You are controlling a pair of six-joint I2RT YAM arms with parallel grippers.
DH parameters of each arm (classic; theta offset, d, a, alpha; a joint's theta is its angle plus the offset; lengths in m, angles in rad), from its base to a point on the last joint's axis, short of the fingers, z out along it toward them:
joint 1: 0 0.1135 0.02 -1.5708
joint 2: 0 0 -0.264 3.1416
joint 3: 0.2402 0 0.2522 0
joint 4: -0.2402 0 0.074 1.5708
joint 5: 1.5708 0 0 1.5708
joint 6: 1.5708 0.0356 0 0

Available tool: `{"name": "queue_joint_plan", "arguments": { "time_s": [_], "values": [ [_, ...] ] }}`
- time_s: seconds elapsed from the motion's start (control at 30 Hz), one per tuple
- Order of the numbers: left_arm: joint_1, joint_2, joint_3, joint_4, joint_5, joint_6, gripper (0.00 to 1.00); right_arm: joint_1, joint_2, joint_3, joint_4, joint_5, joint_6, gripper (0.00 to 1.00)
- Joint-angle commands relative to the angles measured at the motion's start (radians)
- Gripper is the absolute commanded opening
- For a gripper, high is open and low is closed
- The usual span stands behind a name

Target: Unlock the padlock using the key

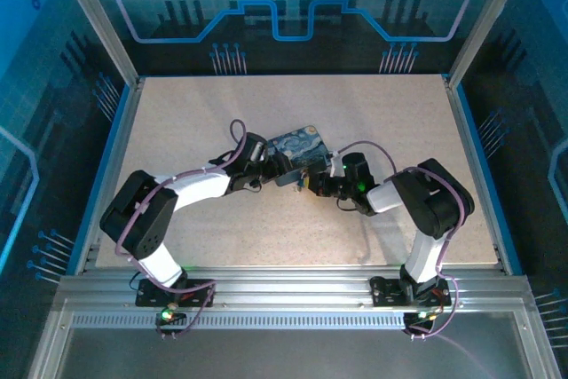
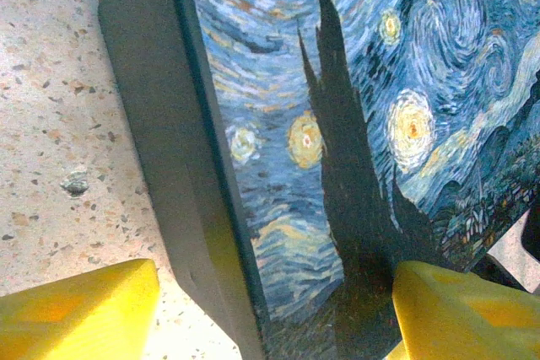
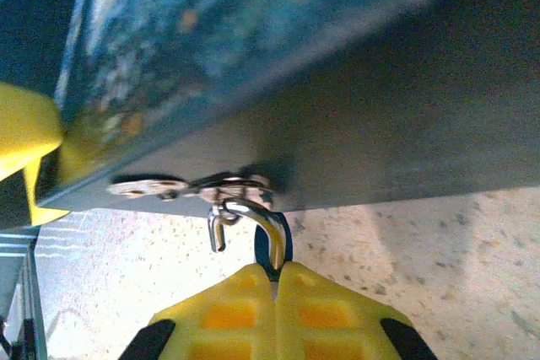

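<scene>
The padlock (image 3: 272, 238) hangs on the metal hasp (image 3: 194, 185) on the side of the painted box (image 1: 297, 153). Its silvery shackle is swung out, with the free end loose beside the hasp ring. Only a sliver of its blue body shows between my right gripper's yellow fingertips (image 3: 316, 292). My right gripper (image 3: 276, 271) is shut on the padlock, at the box's near edge (image 1: 312, 185). My left gripper (image 2: 274, 318) is open and straddles the box's left corner (image 1: 269, 164), with a lit gap between its left finger (image 2: 80, 309) and the box wall. The key is hidden.
The box (image 2: 337, 124) with the blue-yellow swirl painting lies mid-table on the speckled surface (image 1: 266, 237). Metal frame rails (image 1: 284, 295) run along the near edge, and blue panels wall the sides and back. Open tabletop lies behind and in front of the box.
</scene>
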State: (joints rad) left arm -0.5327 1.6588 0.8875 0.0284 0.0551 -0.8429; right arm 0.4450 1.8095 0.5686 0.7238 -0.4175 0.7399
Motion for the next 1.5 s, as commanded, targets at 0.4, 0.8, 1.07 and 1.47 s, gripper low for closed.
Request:
{"name": "queue_joint_plan", "arguments": {
  "time_s": [0.4, 0.8, 1.07, 1.47],
  "values": [
    [-0.040, -0.019, -0.041, -0.045, -0.027, -0.030, 0.75, 0.002, -0.062, -0.030, -0.027, 0.043, 0.155, 0.00],
    [-0.044, -0.022, -0.045, -0.046, -0.031, -0.027, 0.76, 0.001, -0.099, -0.025, -0.040, 0.076, 0.248, 0.00],
    [-0.044, -0.019, -0.050, -0.036, -0.029, -0.026, 0.76, 0.000, -0.124, -0.018, -0.088, 0.116, 0.273, 0.00],
    [-0.043, -0.017, -0.045, -0.028, -0.018, -0.021, 0.79, -0.019, -0.159, -0.020, -0.146, 0.144, 0.265, 0.00]
  ]
}}
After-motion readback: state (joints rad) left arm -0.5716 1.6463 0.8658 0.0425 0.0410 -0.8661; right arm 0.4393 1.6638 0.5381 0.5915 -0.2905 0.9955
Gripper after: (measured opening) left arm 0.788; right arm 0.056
